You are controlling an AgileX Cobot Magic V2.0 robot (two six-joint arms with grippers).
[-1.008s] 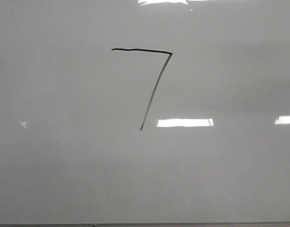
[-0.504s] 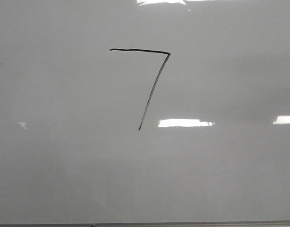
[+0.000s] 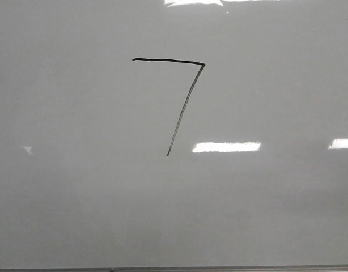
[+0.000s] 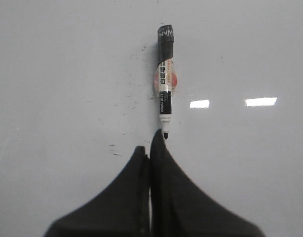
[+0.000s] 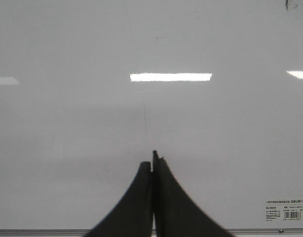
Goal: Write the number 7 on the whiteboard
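Observation:
The number 7 (image 3: 185, 107) is drawn in black on the whiteboard (image 3: 77, 187), with a short top stroke and a long, fainter slanted downstroke. No gripper shows in the front view. In the left wrist view my left gripper (image 4: 148, 141) is shut with nothing between its fingers. An uncapped black-and-white marker (image 4: 165, 84) lies on the board (image 4: 53, 74) just beyond the fingertips, its tip pointing at them. My right gripper (image 5: 150, 159) is shut and empty over the board (image 5: 67, 123), below a faint thin grey line (image 5: 145, 116).
Bright rectangular glare (image 3: 225, 147) lies right of the 7's foot. The board's thin dark bottom edge (image 3: 219, 268) runs along the frame's bottom. A small label sticker (image 5: 284, 209) sits near the board's edge (image 5: 43, 231). Small ink specks (image 4: 114, 148) mark the board beside the left fingers.
The 7 sits a few pixels further left in the front view than one second ago and the glare has drifted slightly right. Nothing else differs.

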